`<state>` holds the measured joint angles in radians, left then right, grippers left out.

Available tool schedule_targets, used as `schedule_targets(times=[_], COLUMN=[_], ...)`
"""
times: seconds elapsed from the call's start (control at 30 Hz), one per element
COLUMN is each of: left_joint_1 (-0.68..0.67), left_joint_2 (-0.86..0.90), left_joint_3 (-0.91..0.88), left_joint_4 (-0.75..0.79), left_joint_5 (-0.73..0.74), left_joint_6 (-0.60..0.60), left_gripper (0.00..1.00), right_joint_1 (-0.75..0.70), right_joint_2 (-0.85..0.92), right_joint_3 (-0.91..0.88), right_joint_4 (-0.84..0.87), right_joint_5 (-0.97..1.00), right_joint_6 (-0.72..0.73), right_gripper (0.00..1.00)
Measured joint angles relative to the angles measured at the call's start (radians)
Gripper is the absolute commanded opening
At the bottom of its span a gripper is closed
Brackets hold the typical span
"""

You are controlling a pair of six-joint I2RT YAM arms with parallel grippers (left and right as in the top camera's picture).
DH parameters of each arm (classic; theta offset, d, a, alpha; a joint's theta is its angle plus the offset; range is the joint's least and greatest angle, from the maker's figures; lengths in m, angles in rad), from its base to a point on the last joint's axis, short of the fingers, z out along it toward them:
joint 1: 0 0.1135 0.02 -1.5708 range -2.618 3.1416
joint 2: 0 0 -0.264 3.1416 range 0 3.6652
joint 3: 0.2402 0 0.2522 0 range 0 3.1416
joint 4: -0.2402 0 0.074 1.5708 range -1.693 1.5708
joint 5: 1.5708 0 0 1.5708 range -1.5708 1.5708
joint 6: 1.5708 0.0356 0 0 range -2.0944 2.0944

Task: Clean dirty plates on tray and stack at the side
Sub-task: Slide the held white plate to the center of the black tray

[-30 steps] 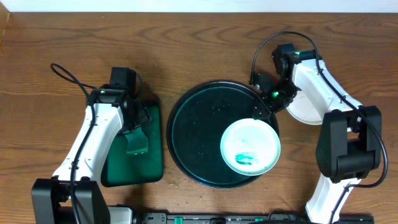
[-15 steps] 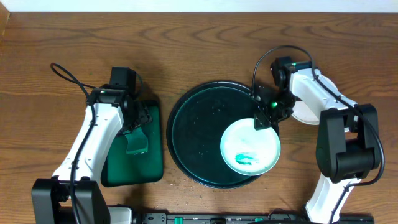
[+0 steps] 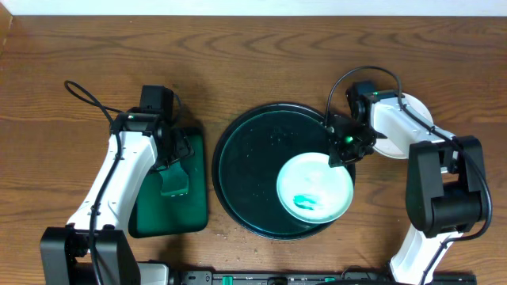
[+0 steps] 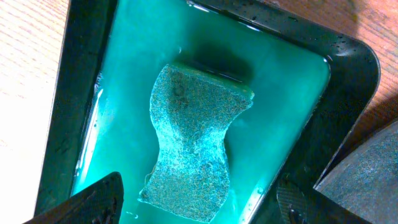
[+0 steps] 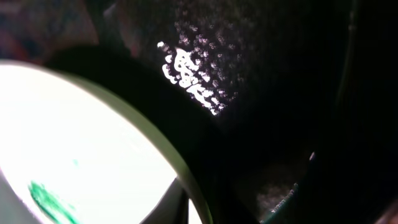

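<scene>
Plainly the right end effector (image 3: 339, 152) clamps the far rim of the plate (image 3: 313, 188) (on the tray (image 3: 245, 158)).

At 3 o'clock in the overhead view, the stacked clean white round plates (image 3: 386, 149) lay mostly hidden under the right arm (image 3: 404, 119), their count untellable; the right wrist view cut off the smeared white round plate (image 5: 74, 143) at 6 and 9 o'clock; the left wrist view cut off the rectangular green tray (image 4: 348, 68) at 6 o'clock.

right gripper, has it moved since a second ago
Yes. In the overhead view the right gripper has come down the picture, from the upper right rim of the tray to the upper right edge of the plate.
</scene>
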<state>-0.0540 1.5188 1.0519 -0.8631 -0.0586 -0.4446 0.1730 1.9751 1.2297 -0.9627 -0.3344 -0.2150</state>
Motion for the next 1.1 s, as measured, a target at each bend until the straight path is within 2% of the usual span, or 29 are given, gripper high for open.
schedule_targets(times=[0.2, 0.3, 0.5, 0.83, 0.97, 1.1], left_joint_1=[0.0, 0.0, 0.0, 0.0, 0.0, 0.0], left_joint_2=[0.0, 0.0, 0.0, 0.011, 0.028, 0.03], left_joint_3=[0.0, 0.0, 0.0, -0.118, -0.175, -0.18], left_joint_4=[0.0, 0.0, 0.008, 0.186, 0.2, 0.22], left_joint_5=[0.0, 0.0, 0.0, 0.0, 0.0, -0.006], left_joint_6=[0.0, -0.001, 0.0, 0.001, 0.0, 0.0], left_gripper=[0.78, 0.71, 0.66, 0.59, 0.5, 0.49], right_joint_1=[0.0, 0.0, 0.0, 0.008, 0.014, 0.015], right_joint_2=[-0.002, -0.004, -0.009, -0.012, -0.013, -0.014], right_joint_3=[-0.027, -0.029, -0.03, -0.03, -0.03, -0.029], right_joint_4=[0.01, 0.018, 0.061, 0.069, 0.069, 0.069], right_joint_5=[-0.051, -0.055, -0.056, -0.048, -0.04, -0.037], right_joint_6=[0.093, 0.162, 0.284, 0.319, 0.319, 0.319], right_gripper=[0.01, 0.01, 0.01, 0.01, 0.01, 0.01])
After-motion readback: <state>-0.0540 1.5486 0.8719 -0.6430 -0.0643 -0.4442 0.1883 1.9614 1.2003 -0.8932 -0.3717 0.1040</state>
